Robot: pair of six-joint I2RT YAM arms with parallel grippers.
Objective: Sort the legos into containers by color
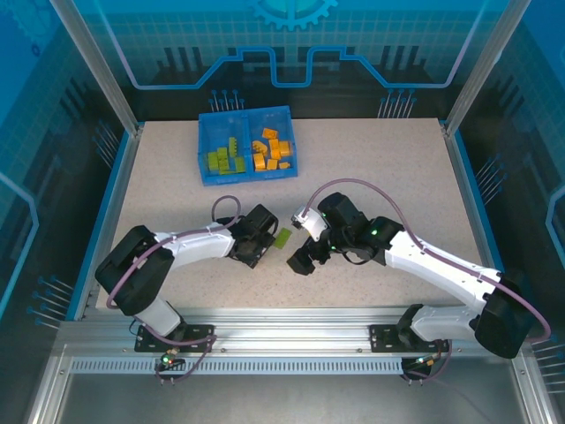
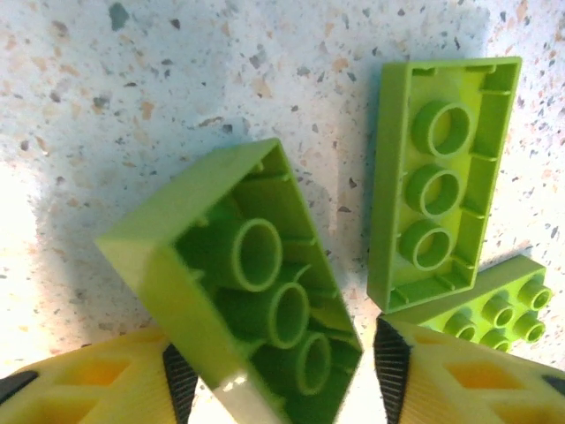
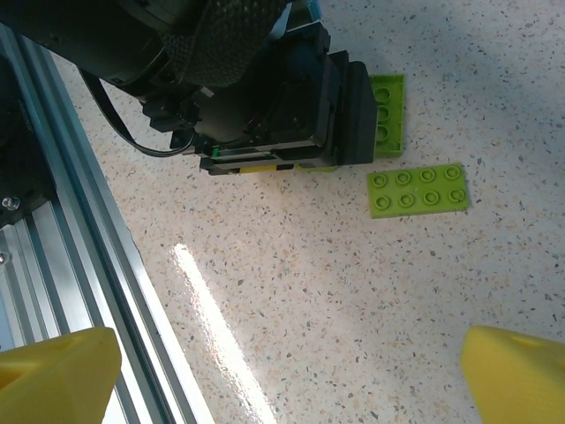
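While the right tool (image 3: 287, 375) hangs spread, the left tool (image 2: 284, 375) closes on a tilted lime brick (image 2: 256, 265).

Speckled table (image 1: 397, 177) carries a blue two-compartment tray (image 1: 252, 177) at upper centre and lime green legos (image 1: 282, 238) at centre.

A shallow blue tray (image 1: 201, 152) sits far centre, with lime bricks (image 1: 225, 161) in its left compartment and orange bricks (image 1: 272, 148) in its right. Near centre lie three loose green ones (close together): a tipped brick (image 2: 256, 283) showing its hollow side, an upturned brick (image 2: 441, 177) lying flat, and a studs-up brick (image 2: 508, 305).
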